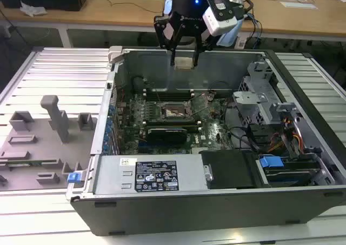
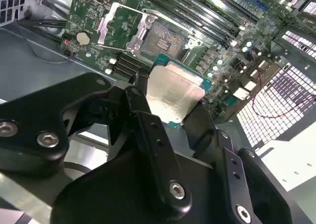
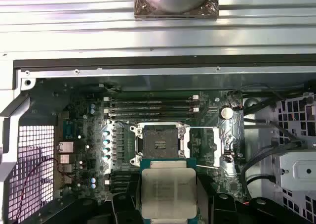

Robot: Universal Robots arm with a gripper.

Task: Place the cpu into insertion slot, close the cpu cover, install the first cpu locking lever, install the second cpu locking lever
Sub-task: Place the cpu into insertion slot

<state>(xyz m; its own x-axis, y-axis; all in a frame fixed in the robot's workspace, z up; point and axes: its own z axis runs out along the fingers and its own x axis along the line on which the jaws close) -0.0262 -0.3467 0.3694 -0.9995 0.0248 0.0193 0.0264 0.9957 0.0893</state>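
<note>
We see the cpu (image 3: 168, 190) pinched by two opposite edges in the hand (image 1: 184, 60), silver top showing. It hangs above the open computer case (image 1: 216, 208), near its far wall in the exterior view and well apart from the board. The insertion slot (image 3: 159, 144) lies bare, with the cpu cover (image 2: 104, 28) swung open beside it.

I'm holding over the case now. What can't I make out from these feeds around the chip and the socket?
Chip underside: faces away from both wrist views; tiny in the exterior view.
Chip edges in the grip: covered by the gripper's black fingers in the second wrist view.
Socket contacts: too small to judge in every view.
Socket's near edge: covered by the chip in the first wrist view.
</note>
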